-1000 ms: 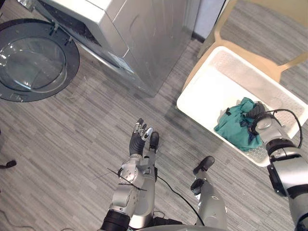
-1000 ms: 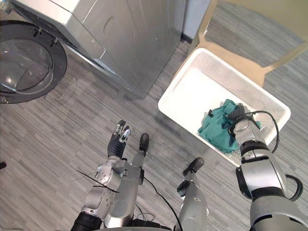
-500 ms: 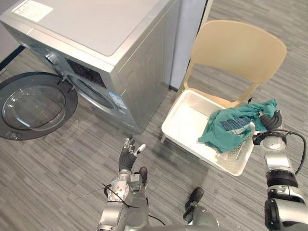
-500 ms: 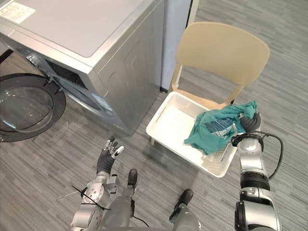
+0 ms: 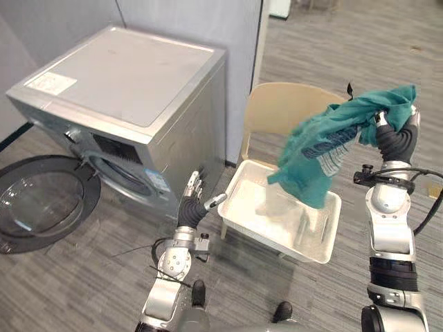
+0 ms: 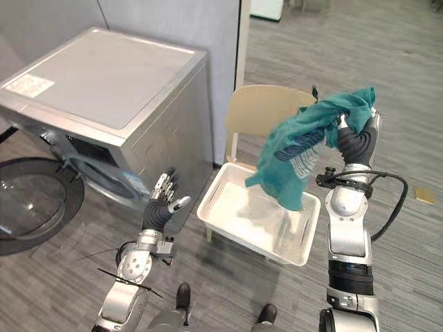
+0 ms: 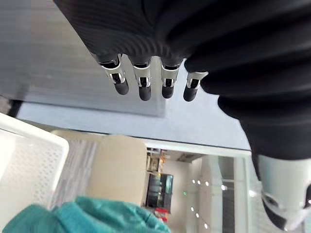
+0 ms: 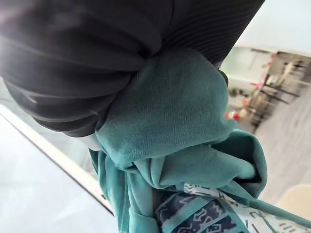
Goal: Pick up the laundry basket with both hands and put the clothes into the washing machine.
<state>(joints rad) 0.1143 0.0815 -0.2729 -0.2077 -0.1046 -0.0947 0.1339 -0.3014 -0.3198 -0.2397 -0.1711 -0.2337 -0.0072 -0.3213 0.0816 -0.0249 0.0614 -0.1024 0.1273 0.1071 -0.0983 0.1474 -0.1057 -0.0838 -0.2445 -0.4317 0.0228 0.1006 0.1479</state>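
My right hand (image 5: 396, 135) is raised high and shut on a teal garment (image 5: 325, 149) with a dark print, which hangs in the air above the white laundry basket (image 5: 242, 228). The cloth (image 8: 165, 121) bunches against the palm in the right wrist view. The basket rests on the seat of a beige chair (image 5: 277, 111). My left hand (image 5: 192, 206) hovers open between the washing machine (image 5: 131, 90) and the basket's near corner, its fingers (image 7: 141, 85) straight and holding nothing. The washer's round door (image 5: 34, 200) hangs open toward the floor at the left.
A grey wall panel (image 5: 187, 21) rises behind the washing machine. Grey wood-look floor (image 5: 83, 277) spreads in front of the washer and to the right of the chair. A small flat object (image 6: 423, 196) lies on the floor at the far right.
My right hand has lifted the teal garment out of the basket to well above it. The camera has tilted up, so the whole scene shifted. The left hand stays open.
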